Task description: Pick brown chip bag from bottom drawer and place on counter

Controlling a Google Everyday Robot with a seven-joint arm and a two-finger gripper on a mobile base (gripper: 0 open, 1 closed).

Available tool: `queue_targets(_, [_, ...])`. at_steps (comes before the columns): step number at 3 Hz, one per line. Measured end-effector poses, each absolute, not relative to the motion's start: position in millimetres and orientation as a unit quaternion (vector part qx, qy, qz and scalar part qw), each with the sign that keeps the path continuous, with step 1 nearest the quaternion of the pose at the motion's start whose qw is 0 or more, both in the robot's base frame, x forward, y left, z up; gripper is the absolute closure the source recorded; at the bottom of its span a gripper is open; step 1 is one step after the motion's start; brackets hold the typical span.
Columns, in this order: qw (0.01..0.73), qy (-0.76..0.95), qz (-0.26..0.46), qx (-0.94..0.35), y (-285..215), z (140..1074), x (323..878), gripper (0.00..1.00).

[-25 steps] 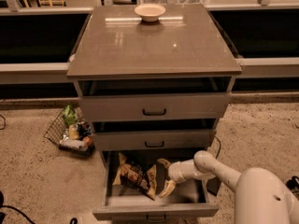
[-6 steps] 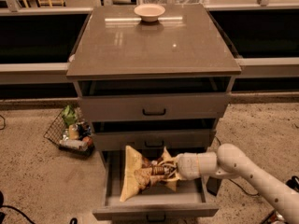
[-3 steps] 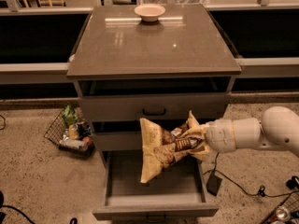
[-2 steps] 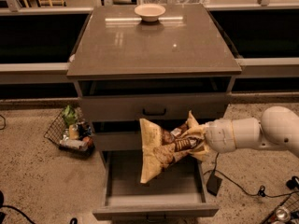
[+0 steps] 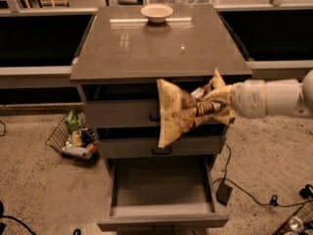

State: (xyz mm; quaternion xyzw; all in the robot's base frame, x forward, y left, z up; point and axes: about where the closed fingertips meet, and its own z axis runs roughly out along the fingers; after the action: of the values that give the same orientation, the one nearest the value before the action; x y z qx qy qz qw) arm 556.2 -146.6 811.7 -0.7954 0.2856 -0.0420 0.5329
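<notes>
You can see the gripper (image 5: 217,104) at the right of centre of the frame, at the end of the white arm (image 5: 269,99) that comes in from the right edge. Its jaws are closed on the right end of the brown chip bag (image 5: 181,112). The crinkled foil covers most of the fingers, so you cannot read how narrow the gap is, but the bag hangs in the air from this grip alone.

There is one bag. There are three grey drawers: the two upper drawers (image 5: 120,114), each with a dark handle, and the bottom drawer (image 5: 161,210), which is pulled out toward the lower edge of the frame. One pale bowl (image 5: 156,12) stands at the back of the counter (image 5: 146,48). One wire basket (image 5: 72,138) with packages sits on the floor (image 5: 39,180) at the left of the cabinet, and one cable (image 5: 244,195) runs over the floor at the right.

The bag is tan-yellow with a dark brown printed panel in the middle. It is held tilted in front of the two upper drawers, above the open bottom drawer. One pointed corner reaches up near the front edge of the counter, and another points down in front of the middle drawer.
</notes>
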Motion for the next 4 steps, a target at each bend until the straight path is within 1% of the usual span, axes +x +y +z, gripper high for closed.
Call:
queue_targets(1, [0.541, 0.254, -0.095, -0.796, -163.7, 891.7, 591.2, 1.00])
queue_targets(2, [0.541, 0.254, -0.095, -0.796, -163.7, 891.7, 591.2, 1.00])
queue_targets(3, [0.543, 0.254, -0.105, -0.793, -163.1, 907.3, 610.0, 1.00])
queue_targets(4, [0.549, 0.255, -0.109, -0.789, -164.6, 923.7, 648.2, 1.00])
